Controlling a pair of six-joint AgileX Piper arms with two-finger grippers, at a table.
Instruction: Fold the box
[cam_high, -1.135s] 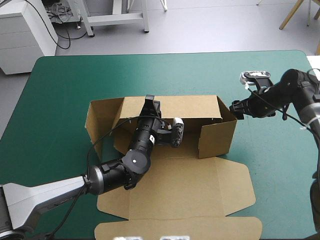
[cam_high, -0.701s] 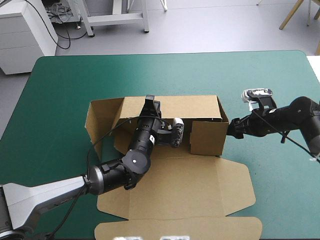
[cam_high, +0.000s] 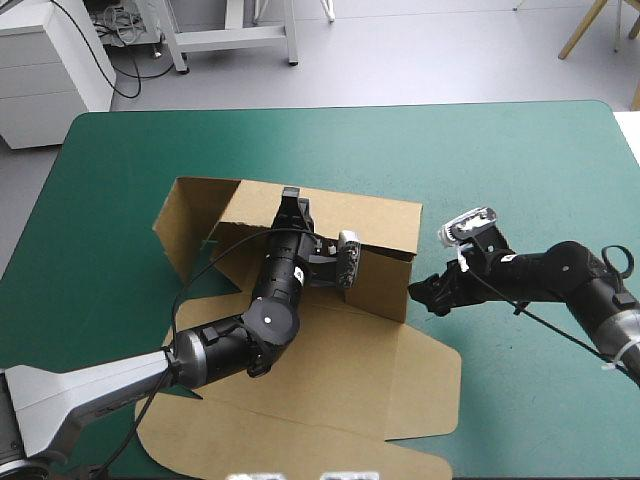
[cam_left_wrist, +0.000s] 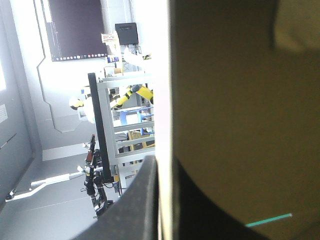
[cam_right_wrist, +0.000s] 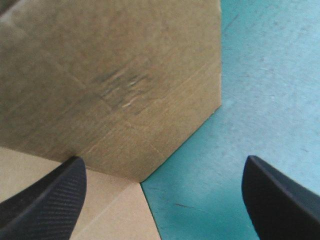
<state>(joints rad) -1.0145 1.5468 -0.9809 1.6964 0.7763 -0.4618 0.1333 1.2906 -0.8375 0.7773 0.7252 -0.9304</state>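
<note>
- On the teal-green cover (cam_high: 500, 150) lies the box (cam_high: 330, 370), a cut sheet of brown board. Bare cover shows beyond the box's far side and to its right.
- Box, lid (cam_high: 300, 440): flat on the cover, on the box's near side.
- Box, back wall (cam_high: 360, 215): raised and standing along the box's far side.
- Box, left side flap (cam_high: 185, 225): raised, angled outward from the back wall's left end.
- Box, right side wall (cam_high: 385, 285): raised and turned inward across the box's right end.
- Left gripper (cam_high: 291, 205): positioned inside the box, at the top edge of the back wall. The wrist view shows it (cam_left_wrist: 164, 165) pinching the box, with one black finger (cam_left_wrist: 142, 200) on each side of the board's edge and the sheet between them.
- Right gripper (cam_high: 425, 293): positioned outside the box, just beside the right side wall. The wrist view shows it (cam_right_wrist: 162, 160) spread wide, one black finger at each side, gripping nothing. The wall's outer face stands ahead of it, and the wall's lower corner lies between the fingers. Contact with the wall cannot be determined.
</note>
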